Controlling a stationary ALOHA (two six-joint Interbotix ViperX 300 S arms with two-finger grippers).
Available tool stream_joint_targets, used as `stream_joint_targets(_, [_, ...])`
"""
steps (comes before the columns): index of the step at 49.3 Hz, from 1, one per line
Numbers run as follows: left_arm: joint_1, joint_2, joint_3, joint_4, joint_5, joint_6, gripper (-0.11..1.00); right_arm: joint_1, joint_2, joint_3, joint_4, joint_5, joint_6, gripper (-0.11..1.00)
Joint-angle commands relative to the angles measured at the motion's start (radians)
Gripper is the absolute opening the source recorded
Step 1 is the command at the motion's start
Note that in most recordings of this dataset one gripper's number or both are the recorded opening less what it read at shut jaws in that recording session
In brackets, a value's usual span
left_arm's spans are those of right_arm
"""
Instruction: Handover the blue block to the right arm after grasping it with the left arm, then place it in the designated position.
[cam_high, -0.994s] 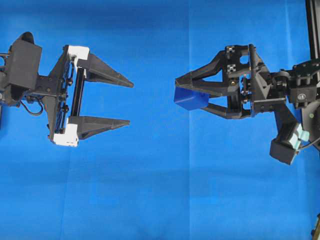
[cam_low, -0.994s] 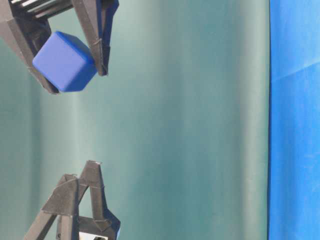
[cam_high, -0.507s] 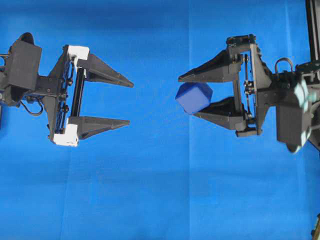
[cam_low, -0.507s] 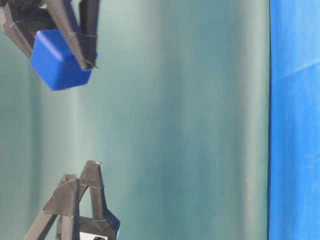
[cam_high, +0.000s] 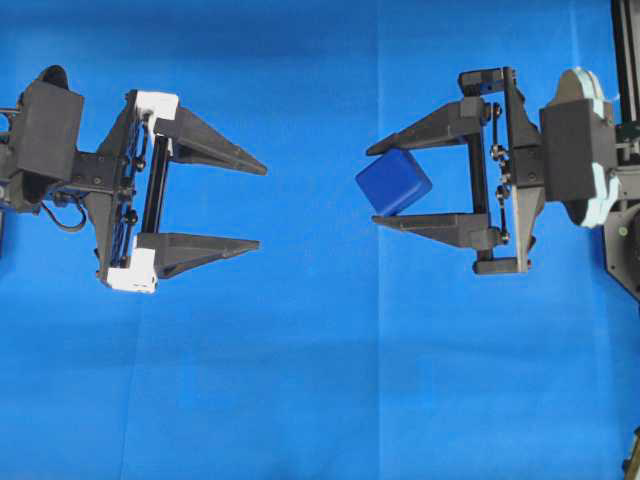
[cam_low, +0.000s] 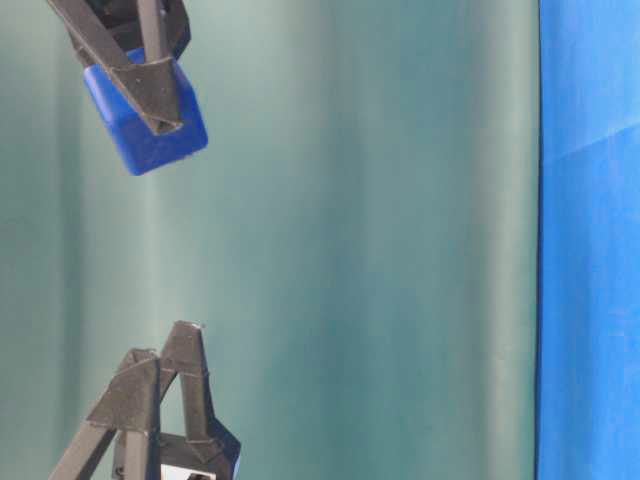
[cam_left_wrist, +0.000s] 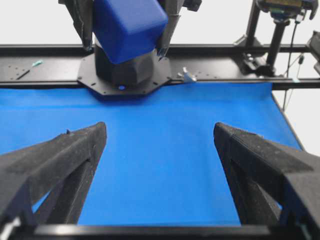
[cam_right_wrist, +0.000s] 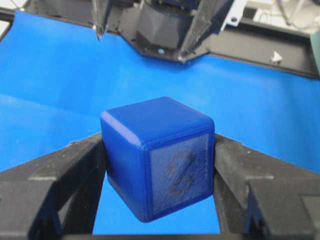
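My right end effector (cam_high: 385, 186) holds the blue block (cam_high: 394, 183) up in the air, above the blue cloth (cam_high: 320, 380) on the bench. My two dark fingers are partway closed and press on two opposite sides of the block. In the right wrist view the block (cam_right_wrist: 159, 157) sits snug between them, with a faint squiggle mark on the face that looks at me. From above, the block looks turned a bit, so one corner pokes out past my fingertips.

My left end effector (cam_high: 260, 205) is wide open and holds nothing. It is well apart from the block, and it points at it.

I think the block is small and light. It looks hard and stiff, so it will not squash when I squeeze. Its sides look smooth and its edges are round, so it could slip or twist if I hold it only near the tips. The flat sides are the best place to hold, right across the middle.

The handover looks done. Next I think I must set the block down on the cloth. I see no mark for the spot.
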Motion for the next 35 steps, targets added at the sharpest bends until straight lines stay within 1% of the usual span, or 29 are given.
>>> stream_joint_targets(1, [-0.002, -0.015, -0.012, 0.002, -0.005, 0.002, 0.92, 0.005, -0.015, -0.011, 0.002, 0.003, 0.003, 0.52])
stream_joint_targets(29, [0.000, -0.015, -0.012, 0.002, -0.005, 0.002, 0.92, 0.009, -0.015, -0.012, 0.003, 0.003, 0.005, 0.52])
stream_joint_targets(35, [0.000, -0.015, -0.012, 0.002, -0.005, 0.002, 0.92, 0.009, -0.014, -0.012, 0.003, 0.018, 0.005, 0.52])
